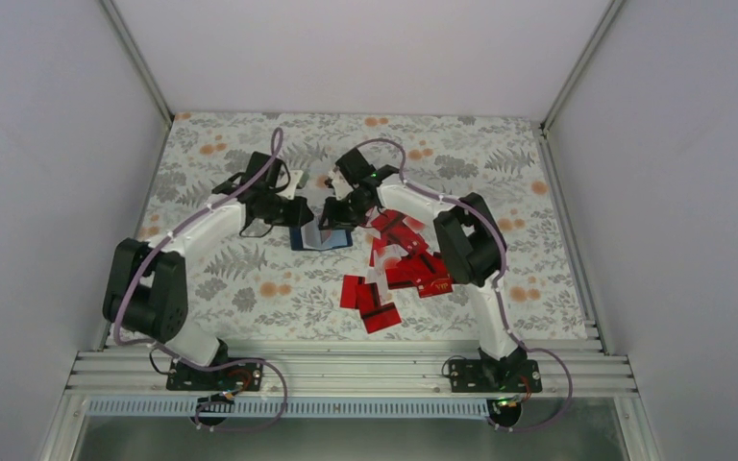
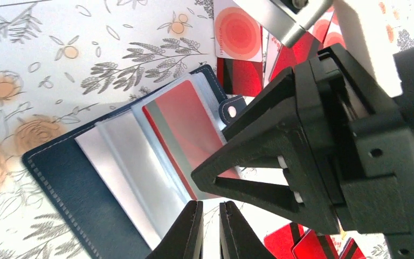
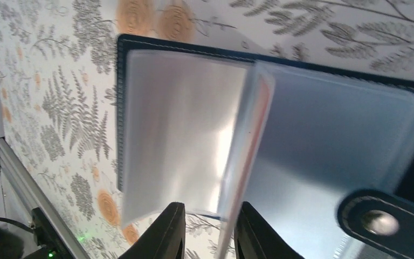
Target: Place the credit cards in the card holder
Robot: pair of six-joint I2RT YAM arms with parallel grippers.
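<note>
The card holder (image 1: 319, 237) lies open on the surface (image 1: 250, 279). Beside it the left end effector (image 2: 211, 232) is closed. The right end effector (image 3: 209, 232), fingers slightly apart, straddles a sleeve (image 3: 250, 145) holding one red card (image 2: 186, 124). It is probably seating that card; the next move is to lay the sleeve over to the left and press it flat in the holder.

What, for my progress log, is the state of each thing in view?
card holder: lying open, clear sleeves fanned
red card: tucked inside one sleeve
credit cards: loose, heaped beside the holder
left tool: shut
right tool: open, jaws astride the carded sleeve
</note>
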